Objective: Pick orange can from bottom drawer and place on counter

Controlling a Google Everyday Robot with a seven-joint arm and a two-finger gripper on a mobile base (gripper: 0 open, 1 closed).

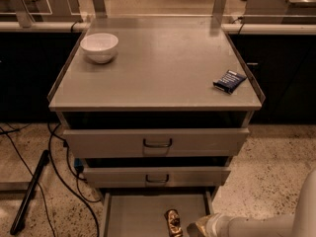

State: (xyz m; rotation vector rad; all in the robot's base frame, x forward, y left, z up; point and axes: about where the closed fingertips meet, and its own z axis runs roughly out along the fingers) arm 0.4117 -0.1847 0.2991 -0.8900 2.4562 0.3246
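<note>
Orange can (173,222): lying on bottom drawer (133,216) floor, not lifted. Claw (198,227): low, just beside the can's right; its state cannot be told. Done: drawer open. Left: grasp, lift, placing on desk (163,68).

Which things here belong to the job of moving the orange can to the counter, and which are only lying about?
For the job: orange can, lying in the bottom drawer; counter; gripper, low, close beside the can.
Lying about: white bowl and blue packet, both on the counter; dark pole on the floor.
</note>
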